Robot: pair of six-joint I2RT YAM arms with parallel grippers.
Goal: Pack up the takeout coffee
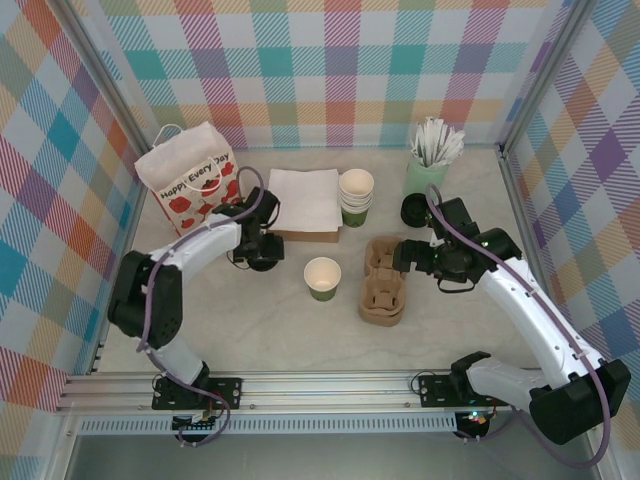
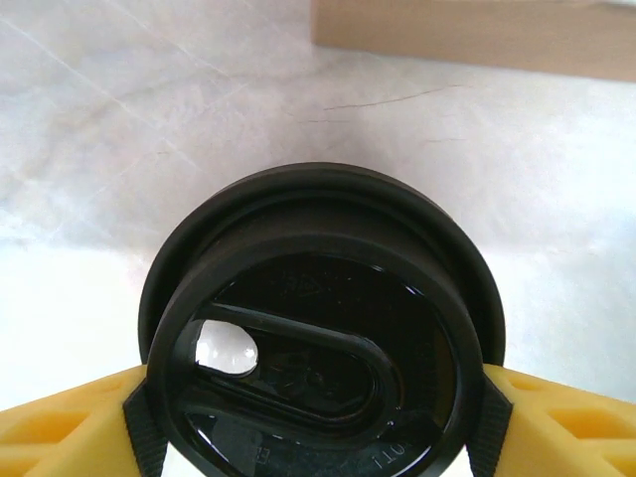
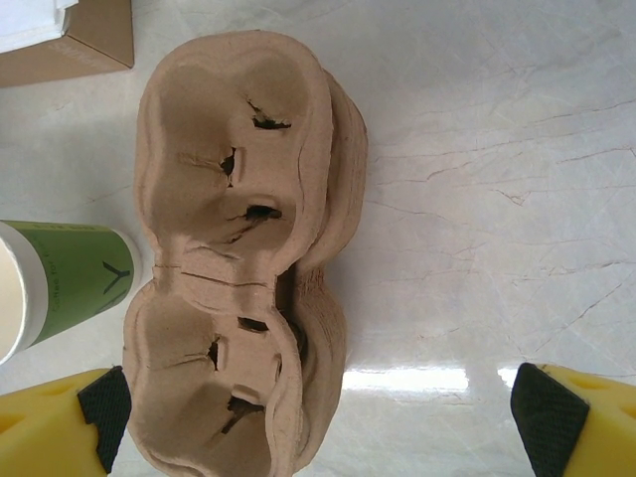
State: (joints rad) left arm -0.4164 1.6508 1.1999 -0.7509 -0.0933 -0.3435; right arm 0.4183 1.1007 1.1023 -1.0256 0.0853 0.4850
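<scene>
Right wrist, cup [image 3: 70, 283] outside jaws, leftward

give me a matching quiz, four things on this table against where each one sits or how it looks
1 black lid
2 takeout coffee
3 cup carrier
4 gift bag

a far left corner
b lidless, mid-table
c in the left end effector
d brown pulp, right of the takeout coffee

Pairs: 1-c, 2-b, 3-d, 4-a

Lab robot test cell: plaid-print walls [image 1: 330, 70] enclose a marble-look tabletop [image 1: 260, 330], with an aluminium rail [image 1: 330, 388] along the frame bottom.
</scene>
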